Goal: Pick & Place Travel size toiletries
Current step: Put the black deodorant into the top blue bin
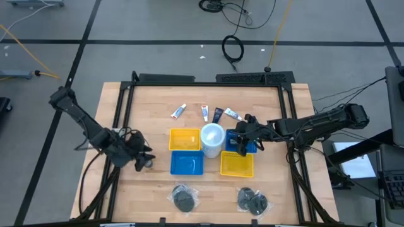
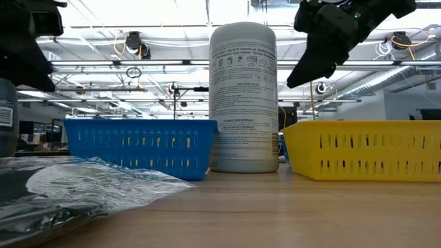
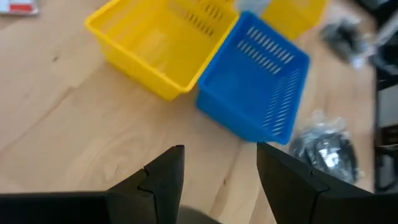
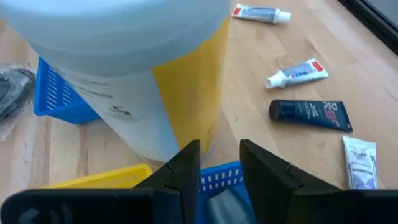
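Note:
Four small tubes lie in a row near the far edge: a white one (image 1: 178,111), another white one (image 1: 205,113), a dark one (image 1: 218,114) (image 4: 310,114) and one more white one (image 1: 232,115). Three wrapped dark round pieces (image 1: 184,198) (image 1: 252,200) lie near the near edge. A small grey tin (image 1: 149,162) (image 2: 5,117) stands on the table. My left gripper (image 1: 140,161) (image 3: 219,158) hangs open just above and beside the tin. My right gripper (image 1: 243,140) (image 4: 220,152) hovers over a blue basket (image 1: 249,146), fingers a little apart; a grey thing (image 4: 221,205) shows low between them.
The big white tub (image 1: 212,140) stands in the middle, close to my right gripper. Around it are a yellow basket (image 1: 185,139), two blue baskets (image 1: 187,162) and a second yellow basket (image 1: 237,164). Bare wood shows along the left and right sides.

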You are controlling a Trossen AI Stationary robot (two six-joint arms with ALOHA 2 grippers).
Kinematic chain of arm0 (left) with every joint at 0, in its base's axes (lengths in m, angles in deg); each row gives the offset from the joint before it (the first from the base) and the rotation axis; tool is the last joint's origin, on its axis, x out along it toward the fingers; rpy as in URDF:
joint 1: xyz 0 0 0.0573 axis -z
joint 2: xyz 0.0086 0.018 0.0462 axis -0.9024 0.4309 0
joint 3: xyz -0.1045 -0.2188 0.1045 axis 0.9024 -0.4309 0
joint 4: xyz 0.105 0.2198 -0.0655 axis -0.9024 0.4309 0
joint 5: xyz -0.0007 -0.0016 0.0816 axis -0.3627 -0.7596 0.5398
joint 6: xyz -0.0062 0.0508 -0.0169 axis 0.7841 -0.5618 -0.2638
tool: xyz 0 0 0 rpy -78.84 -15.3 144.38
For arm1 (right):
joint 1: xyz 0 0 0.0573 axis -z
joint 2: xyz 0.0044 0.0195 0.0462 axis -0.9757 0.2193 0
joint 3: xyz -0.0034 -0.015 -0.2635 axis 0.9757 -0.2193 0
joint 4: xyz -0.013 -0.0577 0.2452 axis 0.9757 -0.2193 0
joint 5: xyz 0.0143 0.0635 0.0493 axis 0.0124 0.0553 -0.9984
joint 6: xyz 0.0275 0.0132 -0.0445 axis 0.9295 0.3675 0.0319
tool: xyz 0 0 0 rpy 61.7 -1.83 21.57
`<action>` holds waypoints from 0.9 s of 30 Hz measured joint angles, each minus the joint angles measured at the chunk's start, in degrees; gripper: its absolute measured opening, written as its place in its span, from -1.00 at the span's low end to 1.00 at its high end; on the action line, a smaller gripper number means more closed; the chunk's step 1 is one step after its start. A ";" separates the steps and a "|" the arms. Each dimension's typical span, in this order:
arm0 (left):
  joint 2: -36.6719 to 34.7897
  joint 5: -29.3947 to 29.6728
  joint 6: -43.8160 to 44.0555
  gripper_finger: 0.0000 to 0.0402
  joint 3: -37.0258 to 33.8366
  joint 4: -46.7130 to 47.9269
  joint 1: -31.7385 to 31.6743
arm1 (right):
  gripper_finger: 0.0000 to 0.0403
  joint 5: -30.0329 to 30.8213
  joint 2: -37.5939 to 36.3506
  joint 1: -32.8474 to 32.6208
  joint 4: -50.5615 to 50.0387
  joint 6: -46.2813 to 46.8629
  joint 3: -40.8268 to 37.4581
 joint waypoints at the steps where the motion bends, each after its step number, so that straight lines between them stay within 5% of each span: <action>1: 1.70 0.06 1.67 0.00 1.25 1.62 0.62 | -0.48 0.00 0.00 0.00 -0.01 -0.10 0.00; 14: 17.21 0.23 14.02 0.00 7.91 7.33 5.27 | -0.48 0.00 0.00 0.00 -0.08 -0.47 -0.02; 27: 19.34 -3.49 15.47 0.00 7.91 9.18 5.98 | -0.48 0.00 0.00 0.00 -0.10 -1.08 -0.02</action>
